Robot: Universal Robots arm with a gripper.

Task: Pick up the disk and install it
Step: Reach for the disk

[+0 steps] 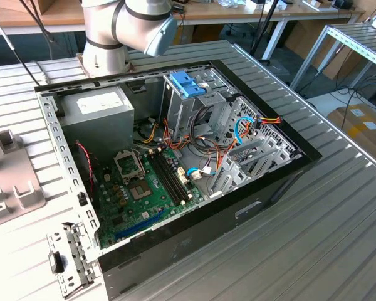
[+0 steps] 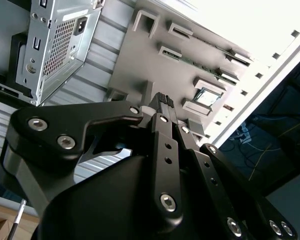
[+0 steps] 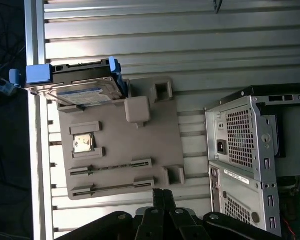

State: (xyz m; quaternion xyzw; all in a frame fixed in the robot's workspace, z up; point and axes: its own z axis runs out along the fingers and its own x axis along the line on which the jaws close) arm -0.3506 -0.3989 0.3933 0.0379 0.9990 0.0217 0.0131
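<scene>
Disk (image 3: 85,92) in its light-blue carrier lies tilted on one end of the grey fixture plate (image 3: 125,150), on the ribbed metal counter (image 3: 190,50), well apart from the computer case (image 3: 242,150). Gripper (image 3: 159,193) hovers over the plate's opposite end, fingers closed together, holding nothing.

Open computer case (image 1: 250,207) on a ribbed metal bench (image 1: 338,244).
Its motherboard (image 1: 138,188) faced up, with a grey power supply (image 1: 103,110) in the corner nearest the robot arm (image 1: 125,25). A blue latch (image 1: 187,83) topped the drive cage, and a grey fixture plate (image 1: 12,188) lay beside the case.
</scene>
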